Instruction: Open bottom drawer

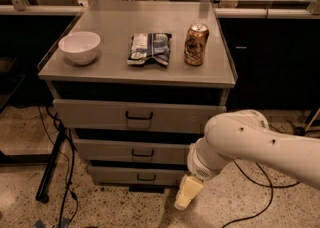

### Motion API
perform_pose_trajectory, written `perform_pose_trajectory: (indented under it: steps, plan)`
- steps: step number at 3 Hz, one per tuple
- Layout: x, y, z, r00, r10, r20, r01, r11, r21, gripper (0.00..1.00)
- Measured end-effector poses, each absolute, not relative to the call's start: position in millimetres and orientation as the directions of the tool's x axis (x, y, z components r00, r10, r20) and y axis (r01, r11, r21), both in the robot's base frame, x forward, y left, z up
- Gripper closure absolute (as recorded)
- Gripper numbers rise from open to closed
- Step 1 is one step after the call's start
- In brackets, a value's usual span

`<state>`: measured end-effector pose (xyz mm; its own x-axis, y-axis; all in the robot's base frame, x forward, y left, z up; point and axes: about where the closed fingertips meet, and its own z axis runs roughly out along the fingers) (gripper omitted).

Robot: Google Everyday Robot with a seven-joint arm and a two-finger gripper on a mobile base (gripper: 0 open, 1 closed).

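The bottom drawer (125, 175) is the lowest and shallowest of three grey drawer fronts in the cabinet, with a small black bar handle (146, 177) at its centre. It sits flush under the two taller drawers. My gripper (186, 194) hangs below the white arm, just right of the bottom drawer's front and near the floor. Its cream-coloured fingers point down and left, a short way right of the handle and not touching it.
On the cabinet top (100, 67) stand a white bowl (79, 47), a crumpled chip bag (149, 48) and a brown can (196, 44). A black stand leg (50, 169) and cables (70, 172) lie left of the cabinet. A cable (255, 182) runs on the floor at right.
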<state>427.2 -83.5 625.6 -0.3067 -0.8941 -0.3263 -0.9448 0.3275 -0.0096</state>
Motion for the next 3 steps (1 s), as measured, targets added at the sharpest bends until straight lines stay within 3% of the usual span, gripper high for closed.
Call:
perform_pose_trajectory:
  steps: [3]
  plan:
    - [457.6,-81.6,549.7,-0.289,-0.91,-0.298,-0.941,0.327,-0.086,0.0]
